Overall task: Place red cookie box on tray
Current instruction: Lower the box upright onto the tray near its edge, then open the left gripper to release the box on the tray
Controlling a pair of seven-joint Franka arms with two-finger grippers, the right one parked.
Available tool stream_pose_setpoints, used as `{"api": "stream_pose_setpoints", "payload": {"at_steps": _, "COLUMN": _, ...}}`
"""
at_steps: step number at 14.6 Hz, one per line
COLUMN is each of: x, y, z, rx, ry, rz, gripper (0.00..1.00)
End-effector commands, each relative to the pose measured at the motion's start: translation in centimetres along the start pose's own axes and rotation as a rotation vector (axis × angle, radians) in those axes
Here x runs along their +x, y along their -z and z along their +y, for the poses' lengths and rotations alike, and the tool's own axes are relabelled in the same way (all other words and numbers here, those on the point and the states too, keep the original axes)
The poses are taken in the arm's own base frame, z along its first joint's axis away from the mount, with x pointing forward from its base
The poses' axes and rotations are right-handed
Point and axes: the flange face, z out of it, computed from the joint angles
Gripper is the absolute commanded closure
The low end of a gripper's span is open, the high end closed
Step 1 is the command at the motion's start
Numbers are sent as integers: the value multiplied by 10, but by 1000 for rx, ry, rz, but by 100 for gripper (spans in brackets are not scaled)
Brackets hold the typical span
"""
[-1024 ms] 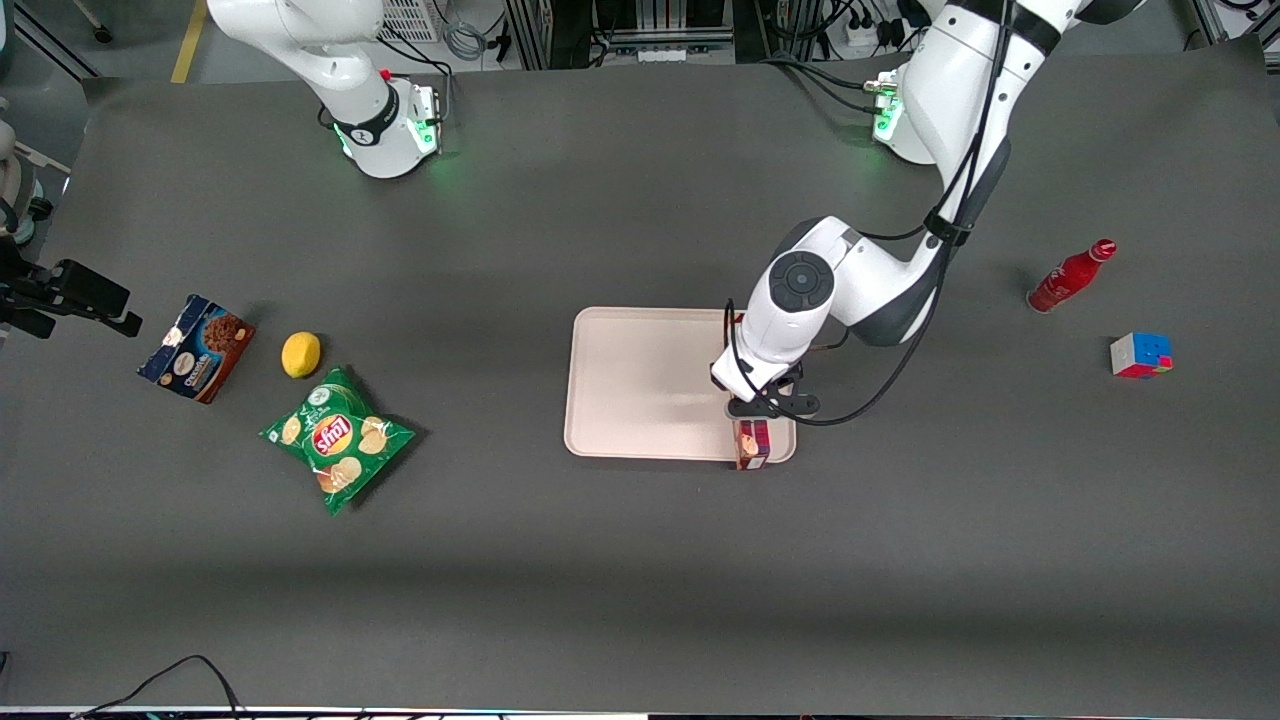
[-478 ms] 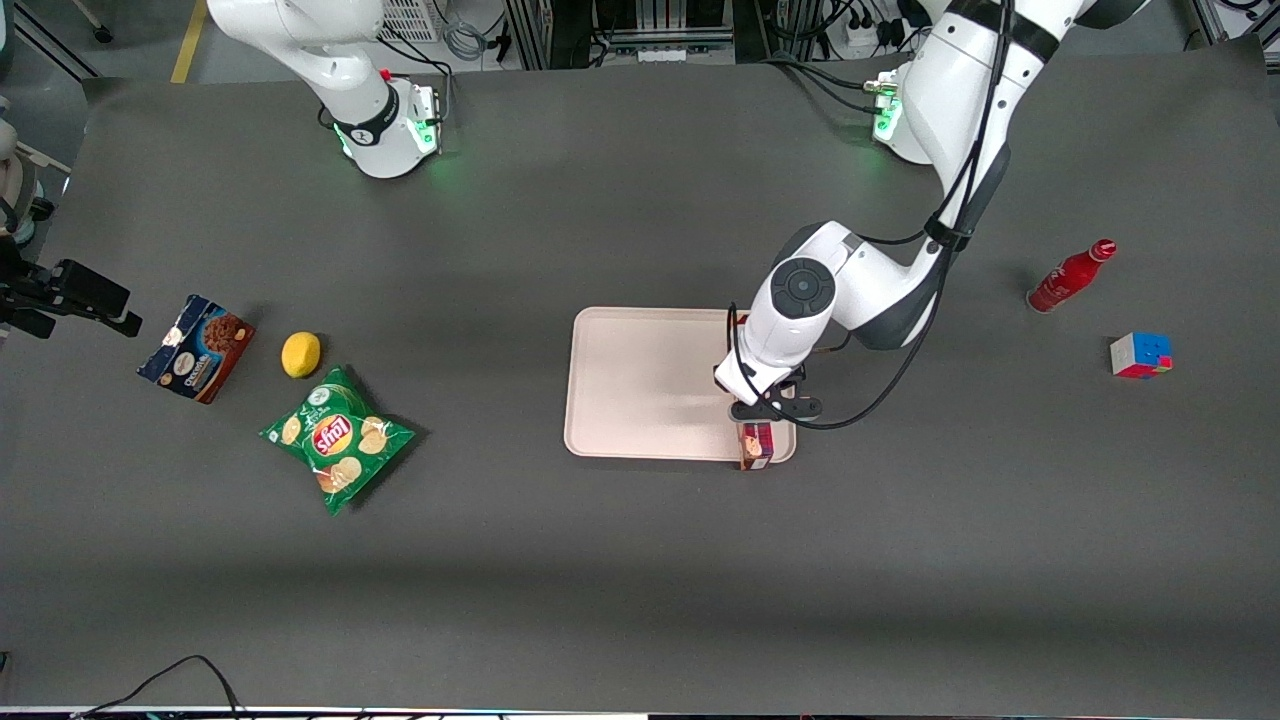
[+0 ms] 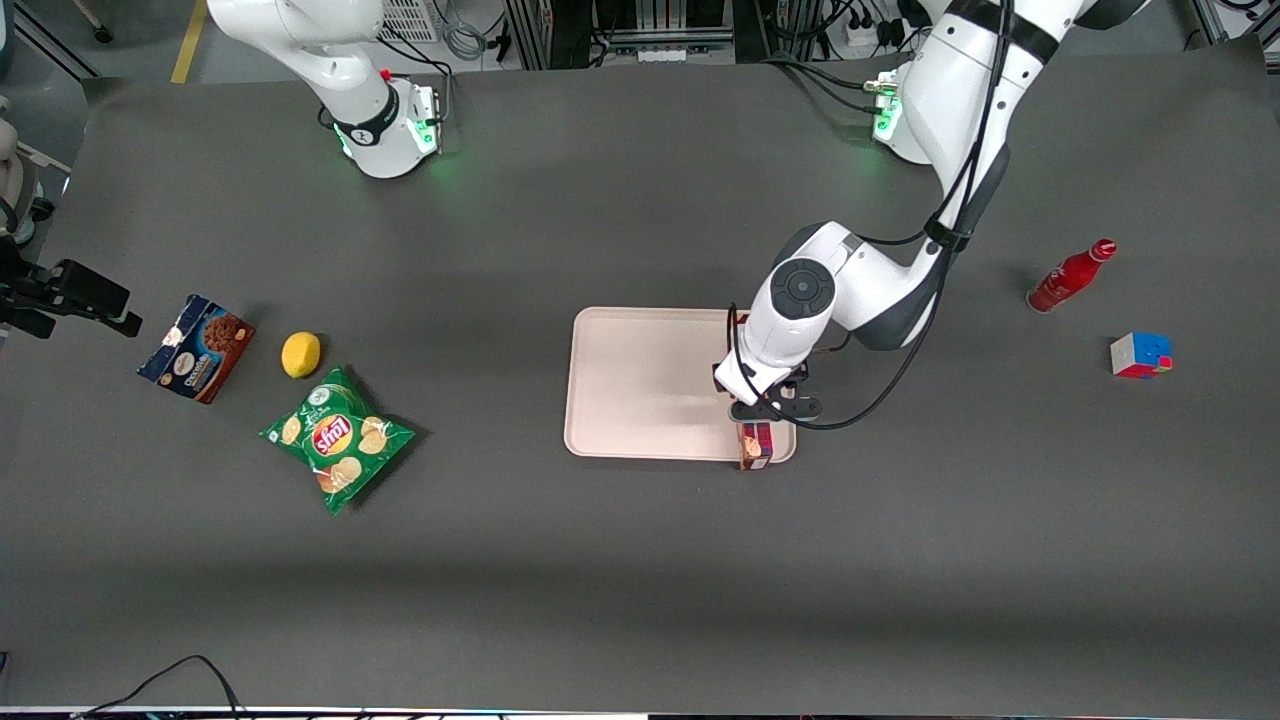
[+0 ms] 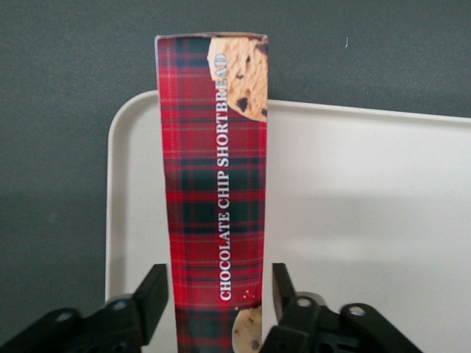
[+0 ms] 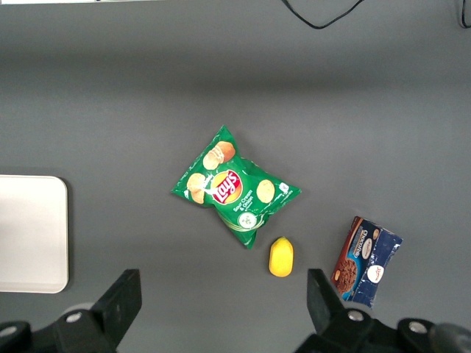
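I see a dark grey tabletop [image 3: 640,580] filling the frame, with one black cable [image 3: 190,665] at the bottom edge. Toward the parked arm's end lie one green chip bag [image 3: 338,438], one lemon [image 3: 301,354] and one dark blue cookie box [image 3: 196,347]. At centre frame, the one red cookie box [image 3: 754,446] lies along the edge of the single tray [image 3: 640,380], its near end poking over the rim. My gripper [image 3: 765,412] hovers over it, fingers [image 4: 153,294] released, a slim gap each side. Toward the working arm's end are one colour cube [image 3: 1140,355] and one red bottle [image 3: 1070,276]. Equipment racks [image 3: 640,25] line the top edge.
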Motion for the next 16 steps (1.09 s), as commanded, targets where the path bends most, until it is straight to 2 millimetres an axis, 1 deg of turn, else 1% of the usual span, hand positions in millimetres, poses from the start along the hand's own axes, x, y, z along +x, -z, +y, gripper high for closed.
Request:
{"api": "stream_pose_setpoints", "payload": {"at_steps": 1, "x": 5, "y": 0, "z": 2, "rx": 11, "ry": -10, "rz": 2, "gripper": 0}}
{"api": "stream_pose_setpoints", "payload": {"at_steps": 6, "x": 5, "y": 1, "z": 2, "rx": 9, "ry": -10, "rz": 4, "gripper": 0}}
{"api": "stream_pose_setpoints", "payload": {"at_steps": 7, "x": 6, "y": 4, "z": 3, "rx": 7, "ry": -10, "rz": 8, "gripper": 0}}
{"api": "stream_pose_setpoints", "payload": {"at_steps": 9, "x": 15, "y": 21, "z": 7, "rx": -4, "ry": -5, "rz": 32, "gripper": 0}}
{"api": "stream_pose_setpoints", "payload": {"at_steps": 10, "x": 17, "y": 32, "z": 7, "rx": 5, "ry": -12, "rz": 34, "gripper": 0}}
{"api": "stream_pose_setpoints", "payload": {"at_steps": 12, "x": 22, "y": 64, "z": 8, "rx": 41, "ry": -87, "rz": 23, "gripper": 0}}
{"api": "stream_pose_setpoints", "payload": {"at_steps": 14, "x": 24, "y": 111, "z": 1, "rx": 88, "ry": -171, "rz": 0, "gripper": 0}}
{"api": "stream_pose_setpoints", "payload": {"at_steps": 16, "x": 18, "y": 160, "z": -9, "rx": 129, "ry": -209, "rz": -9, "gripper": 0}}
